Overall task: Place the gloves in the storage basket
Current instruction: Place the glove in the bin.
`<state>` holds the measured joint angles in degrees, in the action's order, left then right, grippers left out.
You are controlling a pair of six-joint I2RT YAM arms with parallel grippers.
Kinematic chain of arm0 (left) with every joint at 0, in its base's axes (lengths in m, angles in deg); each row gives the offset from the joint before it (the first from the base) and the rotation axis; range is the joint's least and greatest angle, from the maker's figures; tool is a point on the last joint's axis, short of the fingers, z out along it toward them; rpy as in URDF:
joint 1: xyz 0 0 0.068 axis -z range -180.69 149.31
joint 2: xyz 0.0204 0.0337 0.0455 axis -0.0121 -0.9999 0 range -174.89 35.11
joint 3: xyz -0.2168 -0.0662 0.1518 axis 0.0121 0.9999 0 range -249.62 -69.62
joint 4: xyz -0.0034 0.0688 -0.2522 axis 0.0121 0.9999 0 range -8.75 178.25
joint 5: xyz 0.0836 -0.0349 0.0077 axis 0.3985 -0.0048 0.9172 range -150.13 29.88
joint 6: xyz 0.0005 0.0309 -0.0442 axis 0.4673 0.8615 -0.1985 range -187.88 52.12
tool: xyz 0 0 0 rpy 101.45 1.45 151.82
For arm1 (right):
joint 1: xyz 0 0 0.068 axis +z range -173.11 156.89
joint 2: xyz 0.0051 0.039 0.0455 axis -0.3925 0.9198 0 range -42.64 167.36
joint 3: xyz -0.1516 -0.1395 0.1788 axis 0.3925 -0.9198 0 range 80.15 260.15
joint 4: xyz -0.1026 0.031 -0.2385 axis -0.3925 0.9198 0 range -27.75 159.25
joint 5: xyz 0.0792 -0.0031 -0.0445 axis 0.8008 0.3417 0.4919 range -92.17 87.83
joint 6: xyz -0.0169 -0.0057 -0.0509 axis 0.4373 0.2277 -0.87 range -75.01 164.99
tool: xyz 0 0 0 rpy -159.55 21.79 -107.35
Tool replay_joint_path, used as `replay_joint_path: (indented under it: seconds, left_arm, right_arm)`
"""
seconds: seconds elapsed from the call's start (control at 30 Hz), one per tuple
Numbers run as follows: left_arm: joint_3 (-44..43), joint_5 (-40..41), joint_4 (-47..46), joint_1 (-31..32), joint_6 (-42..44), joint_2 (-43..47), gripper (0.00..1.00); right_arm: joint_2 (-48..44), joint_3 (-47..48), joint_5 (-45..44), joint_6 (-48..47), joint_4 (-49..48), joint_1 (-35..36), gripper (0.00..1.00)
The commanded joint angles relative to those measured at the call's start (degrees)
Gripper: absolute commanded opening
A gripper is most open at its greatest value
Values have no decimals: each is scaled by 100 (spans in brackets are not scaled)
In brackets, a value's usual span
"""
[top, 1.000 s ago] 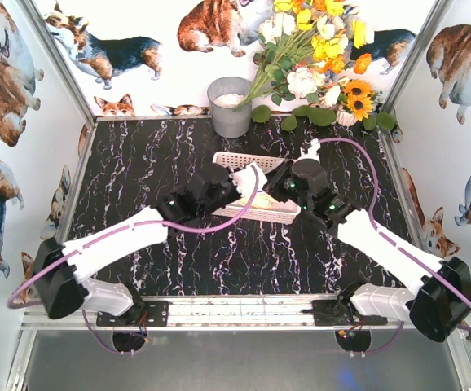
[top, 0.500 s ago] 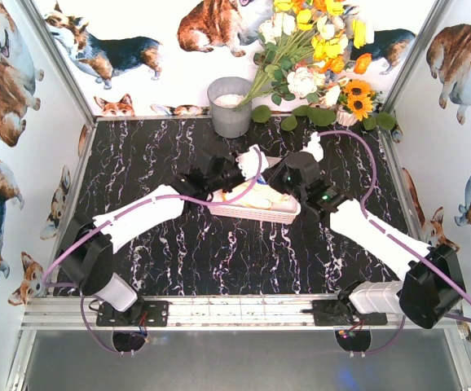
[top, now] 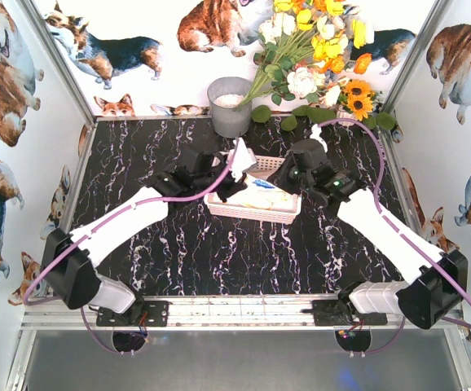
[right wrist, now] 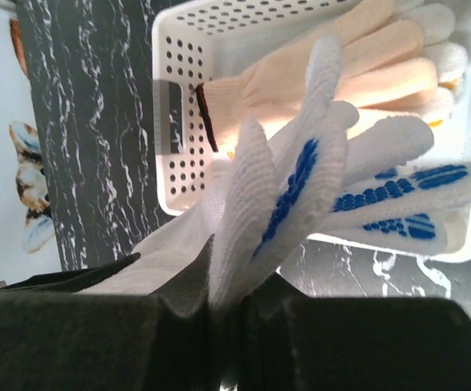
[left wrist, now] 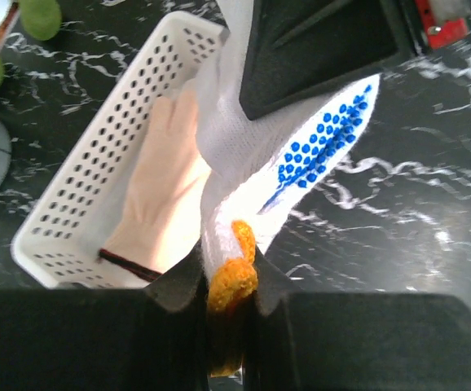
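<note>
At table centre sits my basket [top: 252,213], cream gloves [right wrist: 341,73] inside; at its 11 o'clock my left claw [left wrist: 229,281] pinches a dotted glove [left wrist: 325,147] by the orange cuff; at 2 o'clock my right claw [right wrist: 223,297] clenches the same dotted glove [right wrist: 284,187].

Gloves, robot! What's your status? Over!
Left pincer shut on dotted glove by orange cuff, at edge of basket. Right pincer shut on same dotted glove, fingers over basket. Plain glove already inside. Nothing blocking.
</note>
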<state>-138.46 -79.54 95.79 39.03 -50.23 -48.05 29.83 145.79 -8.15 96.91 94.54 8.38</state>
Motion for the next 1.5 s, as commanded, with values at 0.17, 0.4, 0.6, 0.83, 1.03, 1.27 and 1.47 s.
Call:
replay_joint_path:
  seconds: [0.17,0.4,0.6,0.83,1.03,1.27,1.47]
  left_arm:
    - [242,-1237,86,-247,-1941,-50,0]
    - [162,-1335,159,-280,-2395,-637,0]
    - [90,-1398,-9,-454,-2672,-1033,0]
    - [-8,-1688,-248,-728,-2970,-1498,0]
    - [-297,-1806,-173,-889,-3093,-1887,0]
    - [-502,-1891,-180,-938,-3330,-2105,0]
    - [-503,-2012,-609,-996,-3900,-2229,0]
  right_arm:
    - [106,1081,135,-612,2394,-81,0]
    - [914,1508,202,-830,2828,-81,0]
    - [1683,1973,0,-957,3078,-81,0]
    - [2530,2497,-61,-1085,3326,-122,0]
    - [3158,3132,38,-1297,3467,-284,0]
    - [3580,3700,232,-1565,3698,-446,0]
    - [3752,4042,417,-1740,3934,-547,0]
